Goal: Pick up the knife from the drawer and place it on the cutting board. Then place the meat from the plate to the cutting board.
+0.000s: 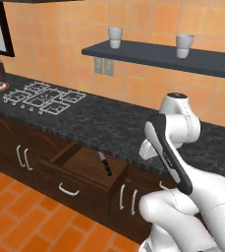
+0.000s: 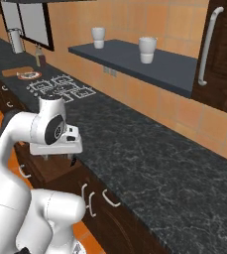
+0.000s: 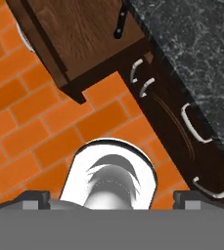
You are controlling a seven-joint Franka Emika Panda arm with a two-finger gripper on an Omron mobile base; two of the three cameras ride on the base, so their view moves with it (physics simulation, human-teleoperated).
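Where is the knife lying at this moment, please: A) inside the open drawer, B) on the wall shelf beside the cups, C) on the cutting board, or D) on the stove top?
A: the knife lies on the floor of the pulled-out drawer, near its back right corner, just under the counter edge.

Black-handled, silver-bladed knife [image 1: 104,164] in dark brown drawer [image 1: 79,170] with lighter inside; black marbled table [image 1: 114,125]; orange brick floor [image 3: 30,127]; orange tiled wall [image 1: 133,29]; white cups [image 1: 115,36].

Base views flank counter [image 1: 99,123], hand view downward
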